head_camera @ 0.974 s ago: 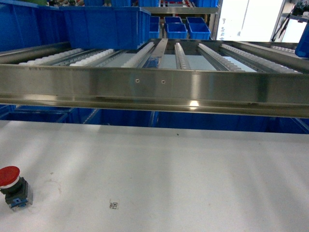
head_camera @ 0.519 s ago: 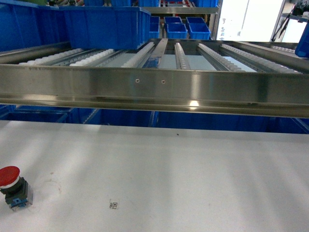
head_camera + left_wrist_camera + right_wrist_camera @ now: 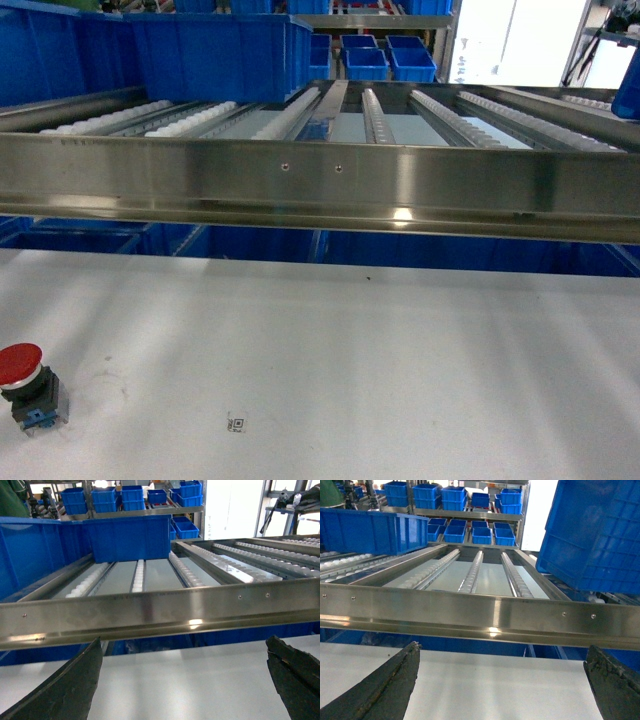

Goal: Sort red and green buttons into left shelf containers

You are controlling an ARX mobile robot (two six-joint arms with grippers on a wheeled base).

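A: Both grippers, left gripper (image 3: 182, 680) and right gripper (image 3: 502, 682), show jaws spread wide, holding nothing, above the white table (image 3: 400, 350).

B: Red button (image 3: 27, 385)?

A: Upright at the table's near-left edge; large blue bins (image 3: 215, 55) sit on the roller shelf (image 3: 320, 180).

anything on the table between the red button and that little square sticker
Nothing: in the head view, the white table is bare between the red button and the small square sticker.

All cams toward shelf rail (image 3: 320, 185)
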